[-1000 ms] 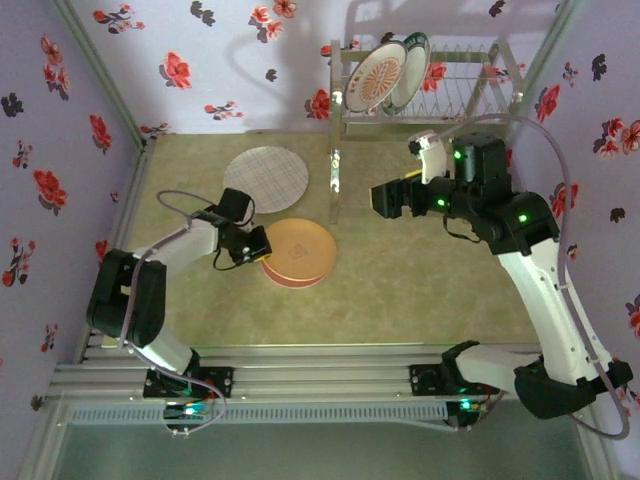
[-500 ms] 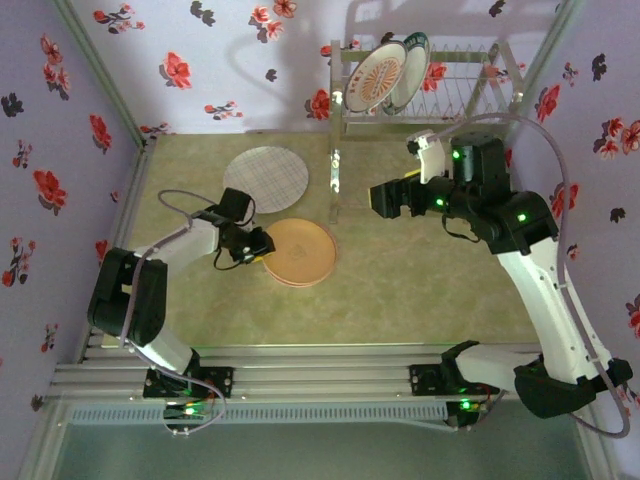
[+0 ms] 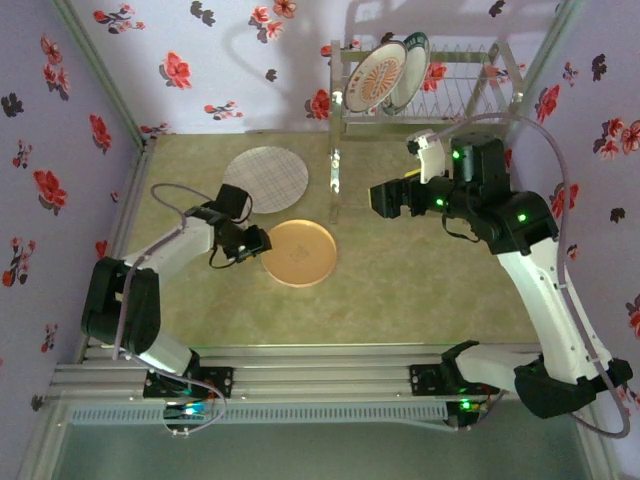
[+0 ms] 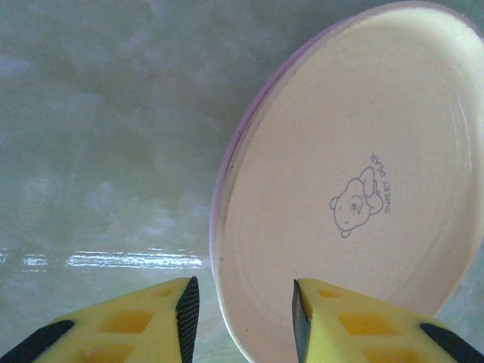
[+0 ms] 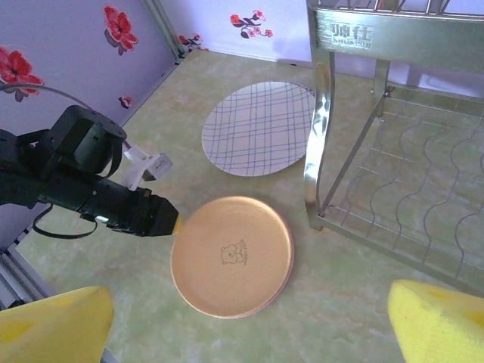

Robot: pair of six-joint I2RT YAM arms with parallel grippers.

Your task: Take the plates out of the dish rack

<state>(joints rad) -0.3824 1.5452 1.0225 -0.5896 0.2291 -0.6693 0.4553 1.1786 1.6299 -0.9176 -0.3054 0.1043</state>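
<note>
An orange plate [image 3: 300, 253] with a bear print [image 4: 352, 208] lies flat on the table, stacked on a pink plate whose rim [image 4: 218, 193] peeks out. My left gripper [image 3: 260, 243] is at its left edge, jaws open on either side of the rim [image 4: 240, 318] without pinching it. A checked plate [image 3: 266, 180] lies flat behind. The dish rack [image 3: 470, 85] at the back holds an orange-patterned plate [image 3: 378, 78] and a teal-rimmed plate [image 3: 412, 68], both upright. My right gripper [image 3: 385, 198] hovers open and empty in front of the rack, above the table [image 5: 249, 302].
Flowered walls close in the left, back and right sides. The rack's front left leg [image 5: 318, 151] stands just right of the two flat plates [image 5: 231, 255]. Bare table stretches from the stacked plates to the near edge and under my right arm.
My left gripper has opened and let go of the orange plate, which went from tilted to lying flat on the pink one. The right arm has not moved.
</note>
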